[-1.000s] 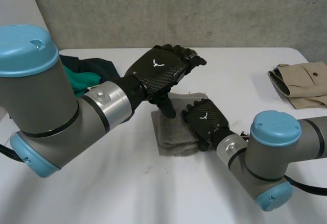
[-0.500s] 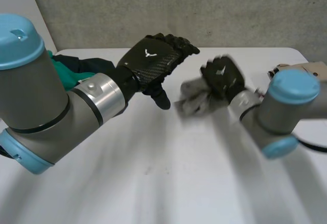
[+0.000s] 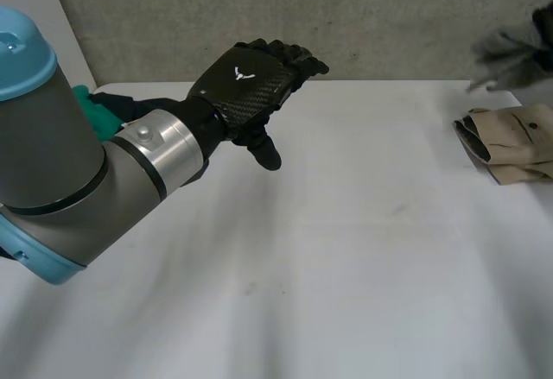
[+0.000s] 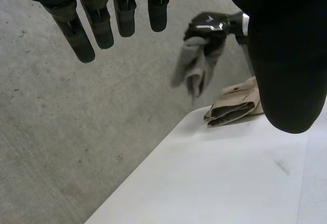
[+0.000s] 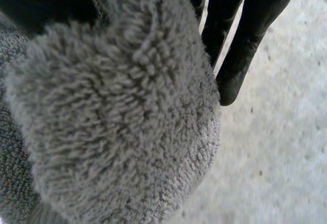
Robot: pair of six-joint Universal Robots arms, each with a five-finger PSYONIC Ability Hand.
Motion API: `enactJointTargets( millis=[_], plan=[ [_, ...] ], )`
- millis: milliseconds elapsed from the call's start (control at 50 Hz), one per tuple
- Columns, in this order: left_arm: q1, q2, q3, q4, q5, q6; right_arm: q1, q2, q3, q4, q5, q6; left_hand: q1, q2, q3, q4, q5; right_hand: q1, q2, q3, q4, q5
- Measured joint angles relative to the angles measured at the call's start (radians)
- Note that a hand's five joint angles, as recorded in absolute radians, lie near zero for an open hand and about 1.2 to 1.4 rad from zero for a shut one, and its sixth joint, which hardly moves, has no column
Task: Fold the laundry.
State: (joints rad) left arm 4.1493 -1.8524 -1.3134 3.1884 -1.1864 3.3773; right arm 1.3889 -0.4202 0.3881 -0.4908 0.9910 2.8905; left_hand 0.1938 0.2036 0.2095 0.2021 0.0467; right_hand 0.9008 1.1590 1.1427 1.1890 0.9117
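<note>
- While the white table [image 3: 346, 267] bears cloth only at its 2 sides, the job reads as partly done: I judge 1 piece finished, 1 in the air and a heap not yet begun.
- The left arm [image 3: 60, 172] reaches in over the table's left side, clear of every garment.
- A heap of green and dark clothes [image 3: 108, 107] lies unfolded behind that arm at the table's left edge. It looks like the bulk of what is left to fold.
- The tan garment [image 3: 510, 142] lies folded flat near the table's right edge, so that 1 counts as done.
- The left hand [image 3: 246, 85] hovers above the table, fingers straight and a little spread, thumb hanging down, holding nothing.
- The grey towel [image 4: 196, 66] hangs bunched in the air above the tan garment, off the table altogether. The right wrist view shows its looped pile close under the palm, but I cannot tell whether its folds are neat.
- The right hand [image 4: 207, 25] is held high at the far right and closed on the towel's top, thumb on 1 face and fingers on the other.
- As I read it, the towel needs setting down on or beside the tan garment, and then the heap needs folding piece by piece.
</note>
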Motion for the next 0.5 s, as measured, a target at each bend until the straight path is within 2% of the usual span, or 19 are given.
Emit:
enactJointTargets(
  millis=[80, 200, 460, 500],
  plan=[
    [0.0, -0.005, -0.004, 0.0, -0.005, 0.001, -0.054, 0.094, 0.009, -0.094, -0.062, 0.049, 0.0, 0.0, 0.0, 0.0, 0.0, 0.0, 0.0, 0.0, 0.0, 0.0],
    [-0.001, -0.012, -0.012, 0.0, -0.027, 0.003, -0.101, 0.138, 0.102, -0.181, -0.111, 0.077, 0.0, 0.0, 0.0, 0.0, 0.0, 0.0, 0.0, 0.0, 0.0, 0.0],
    [-0.009, -0.007, -0.017, -0.002, -0.052, 0.002, -0.168, 0.013, 0.415, -0.287, -0.184, 0.073, 0.0, 0.0, 0.0, 0.0, 0.0, 0.0, -0.001, -0.001, -0.002, 0.0],
    [-0.013, -0.005, -0.019, -0.002, -0.052, 0.001, -0.177, -0.019, 0.458, -0.289, -0.186, 0.072, 0.0, 0.0, 0.0, 0.0, 0.0, -0.032, -0.102, -0.087, -0.108, -0.045]
  ],
)
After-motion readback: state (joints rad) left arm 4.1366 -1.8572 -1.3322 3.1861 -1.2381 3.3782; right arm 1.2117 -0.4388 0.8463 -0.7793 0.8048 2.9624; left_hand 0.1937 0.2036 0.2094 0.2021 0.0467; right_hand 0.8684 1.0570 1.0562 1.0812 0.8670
